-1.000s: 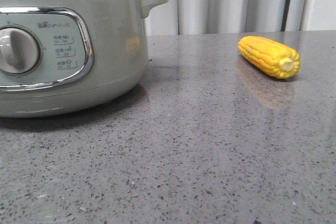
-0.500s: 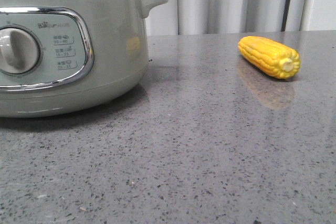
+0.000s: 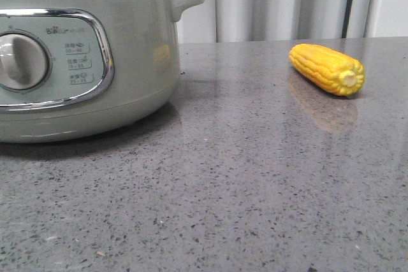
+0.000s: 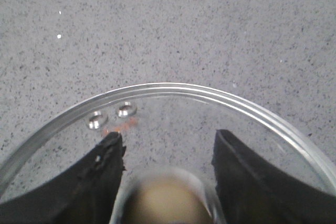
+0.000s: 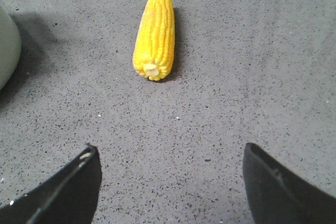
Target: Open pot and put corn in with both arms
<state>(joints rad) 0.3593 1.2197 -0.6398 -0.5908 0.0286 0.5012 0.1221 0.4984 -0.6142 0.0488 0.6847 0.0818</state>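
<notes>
Pot [image 3: 137, 49] cut off left; left gripper [image 4: 165, 150] straddles the blurred lid [image 4: 220, 97] knob, grip unclear; right gripper [image 5: 168, 174] spread wide near corn [image 5: 154, 36].

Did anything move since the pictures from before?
No, nothing visibly changed in the front view. The pot sits in the same spot on the table, and the corn lies where it was, untouched.
</notes>
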